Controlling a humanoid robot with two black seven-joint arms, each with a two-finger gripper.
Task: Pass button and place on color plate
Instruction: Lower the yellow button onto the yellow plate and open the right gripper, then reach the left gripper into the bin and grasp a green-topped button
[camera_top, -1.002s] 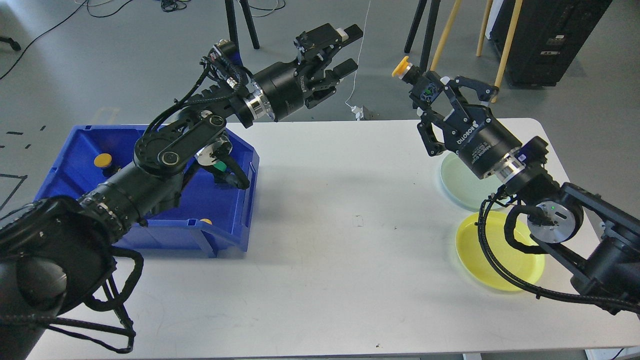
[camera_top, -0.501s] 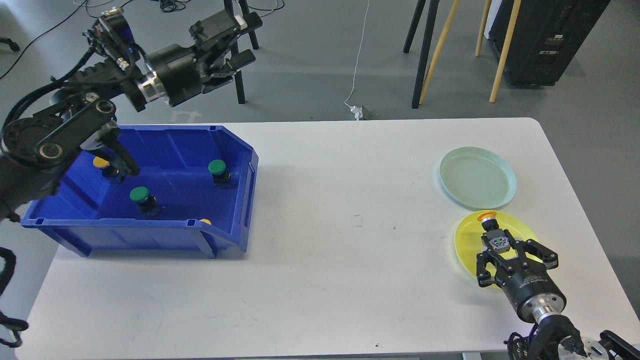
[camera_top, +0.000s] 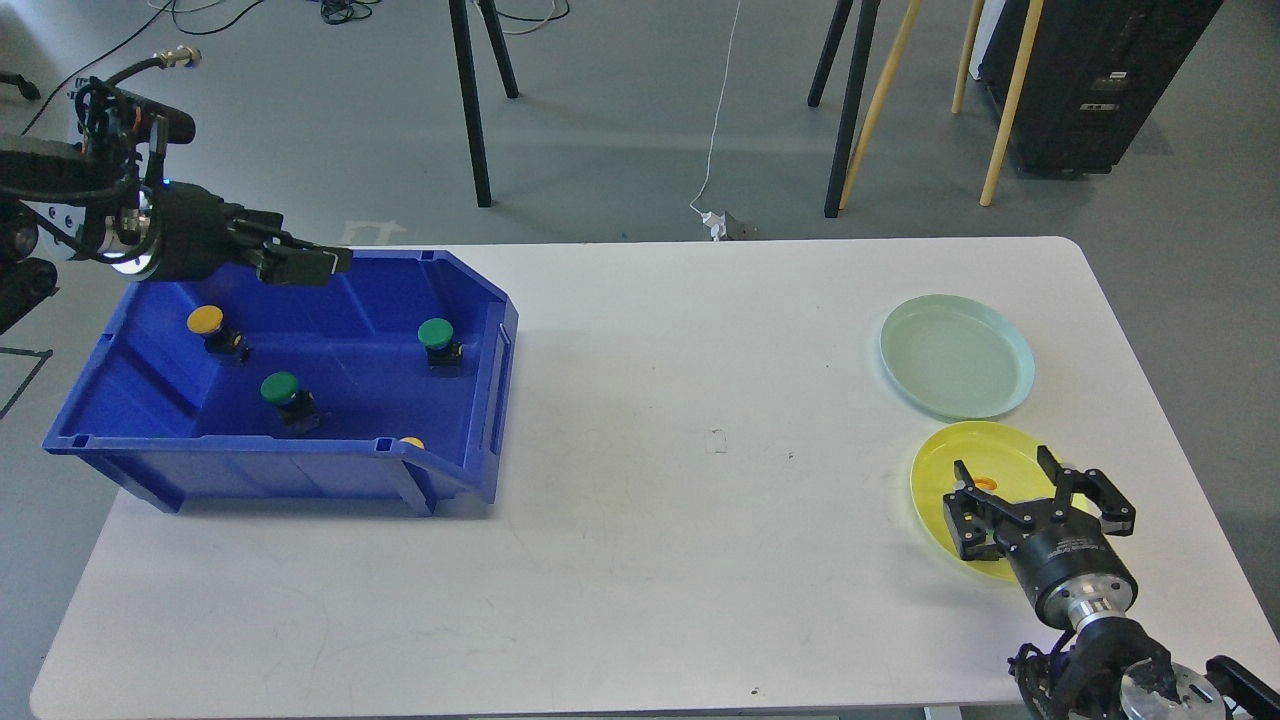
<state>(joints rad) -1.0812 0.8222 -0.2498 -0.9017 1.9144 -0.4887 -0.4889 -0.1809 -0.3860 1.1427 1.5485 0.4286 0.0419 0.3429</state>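
Now my right gripper (camera_top: 1035, 497) is standing with fingers apart over the yellow plate (camera_top: 940, 470); the orange button (camera_top: 985, 483) is lying released on it, no longer held. My left gripper (camera_top: 300, 262), whose fingers I cannot tell apart, is moving back over the blue bin (camera_top: 470, 290).

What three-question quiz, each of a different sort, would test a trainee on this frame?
1. True or false: the round pale green plastic plate holds a button.
2. How many green-capped push buttons lie in the blue plastic bin?
3. Multiple choice: the right end effector is (A) shut on a button, (B) open over the round yellow plastic plate, (C) inside the bin.

Key: 1 false, the plate is empty. 2 two, the left one and the right one. 3 B; the orange-capped button sits on the yellow plate between the spread fingers.
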